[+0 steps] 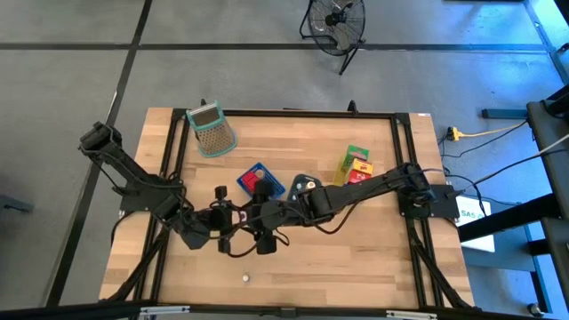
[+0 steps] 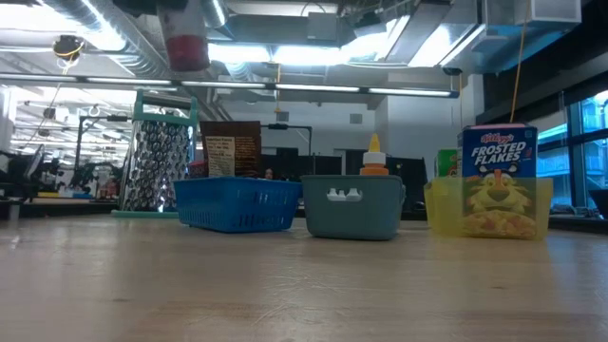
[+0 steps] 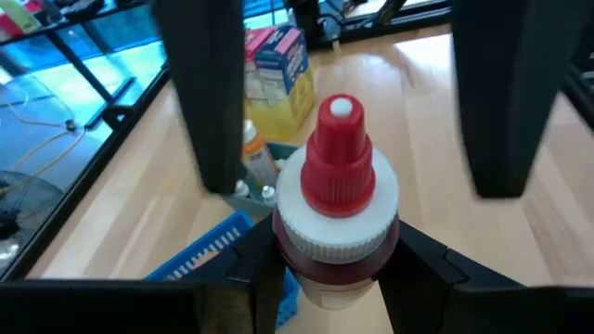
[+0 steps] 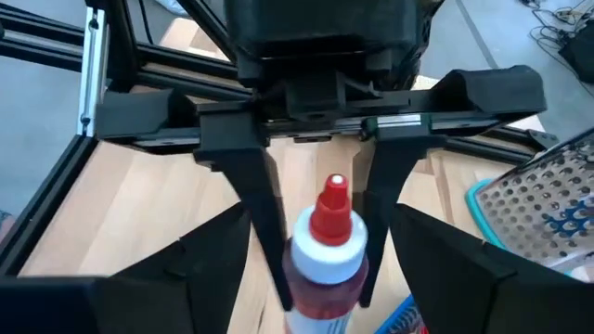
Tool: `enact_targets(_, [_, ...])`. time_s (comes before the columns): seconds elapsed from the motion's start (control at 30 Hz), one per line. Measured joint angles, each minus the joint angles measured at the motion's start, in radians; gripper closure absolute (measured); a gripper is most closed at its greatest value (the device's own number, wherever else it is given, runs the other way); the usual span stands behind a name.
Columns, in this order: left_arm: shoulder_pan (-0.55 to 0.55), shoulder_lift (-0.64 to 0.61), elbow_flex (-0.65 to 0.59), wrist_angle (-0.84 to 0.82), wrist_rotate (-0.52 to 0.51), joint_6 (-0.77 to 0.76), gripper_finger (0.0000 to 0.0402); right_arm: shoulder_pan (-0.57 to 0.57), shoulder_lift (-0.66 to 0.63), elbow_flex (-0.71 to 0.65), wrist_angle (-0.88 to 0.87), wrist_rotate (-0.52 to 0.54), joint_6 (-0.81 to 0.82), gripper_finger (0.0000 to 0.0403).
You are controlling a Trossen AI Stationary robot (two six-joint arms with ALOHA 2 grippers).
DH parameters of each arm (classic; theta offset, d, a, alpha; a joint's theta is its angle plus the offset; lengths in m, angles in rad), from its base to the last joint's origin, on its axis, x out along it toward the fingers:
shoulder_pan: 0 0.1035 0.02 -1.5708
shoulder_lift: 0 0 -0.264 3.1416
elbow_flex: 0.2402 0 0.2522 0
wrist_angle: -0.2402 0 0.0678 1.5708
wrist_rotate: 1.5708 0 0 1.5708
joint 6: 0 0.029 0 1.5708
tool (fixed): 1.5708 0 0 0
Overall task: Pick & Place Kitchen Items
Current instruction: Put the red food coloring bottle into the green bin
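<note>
- Both dark arms reach to the table's middle, grippers facing each other.
- The left gripper (image 4: 316, 218) is clamped on the one small bottle with a red nozzle and white cap (image 3: 339, 181), held above the wood.
- The right gripper (image 3: 357, 111) stands with its fingers apart either side of the nozzle, not touching.
- Three trays: the blue basket (image 2: 237, 204), the teal tub (image 2: 351, 207) with an orange-tipped bottle (image 2: 373, 157), and the yellow tray (image 2: 489, 209) holding a cereal box (image 2: 499, 157).
- One metal grater (image 1: 212, 129) sits near the far edge.
</note>
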Motion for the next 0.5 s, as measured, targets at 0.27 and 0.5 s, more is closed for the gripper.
enact_targets(0.27, [0.0, 0.001, -0.002, 0.045, 0.015, 0.047, 0.026, -0.012, 0.021, 0.002, 0.003, 0.0, -0.02, 0.0141])
enact_targets(0.5, [0.005, 0.001, -0.002, 0.047, 0.015, 0.049, 0.026, -0.012, 0.021, 0.002, 0.003, 0.0, -0.041, 0.0142])
